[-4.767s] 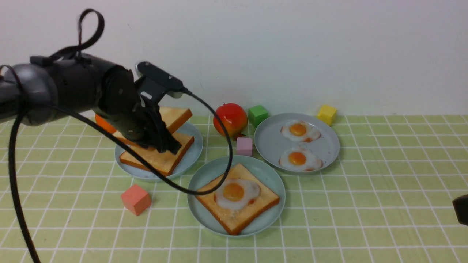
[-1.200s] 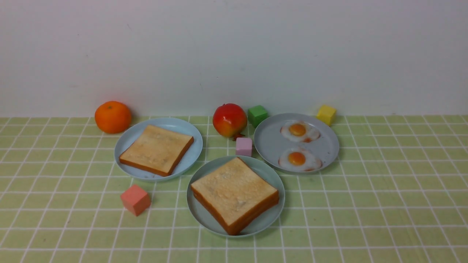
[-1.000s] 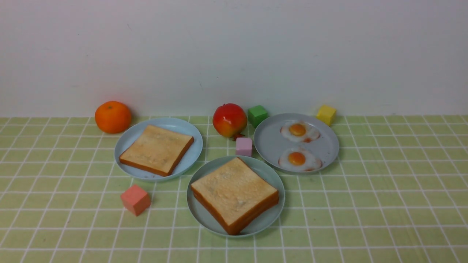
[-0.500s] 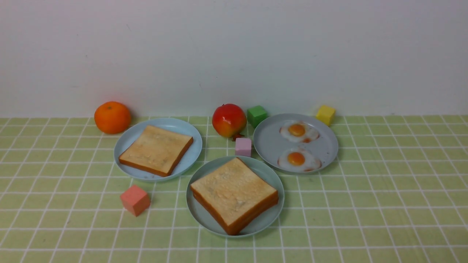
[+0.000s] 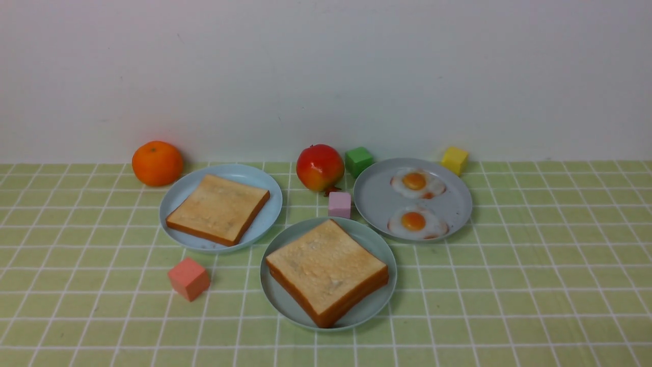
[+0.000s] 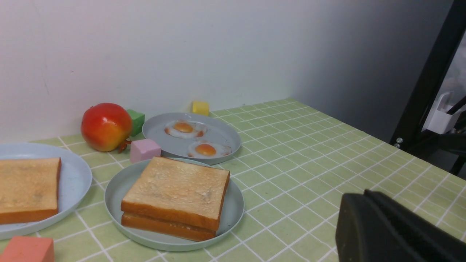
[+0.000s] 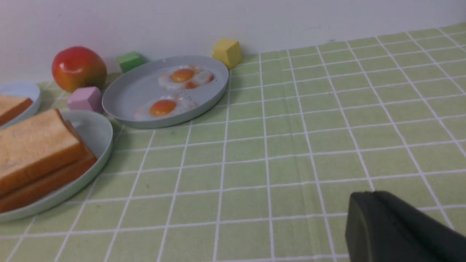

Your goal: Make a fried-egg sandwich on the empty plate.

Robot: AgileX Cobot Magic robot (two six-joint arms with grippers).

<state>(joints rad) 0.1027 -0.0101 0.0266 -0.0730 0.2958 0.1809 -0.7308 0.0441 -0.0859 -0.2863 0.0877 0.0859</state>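
The sandwich [image 5: 327, 271], two toast slices stacked with the egg hidden between them, lies on the mint plate [image 5: 374, 308] near the front middle of the worktop [image 5: 535, 285]. At its 10 o'clock a blue plate [image 5: 265, 186] carries one toast slice [image 5: 218, 208]; at its 1 o'clock a grey plate [image 5: 377, 201] holds two fried eggs [image 5: 416, 204]. A pink cube [image 5: 340, 204] sits between the three plates. The left gripper [image 6: 367, 218] and right gripper [image 7: 378, 222] show only in their wrist views, well above bare worktop, jaws closed and holding nothing.
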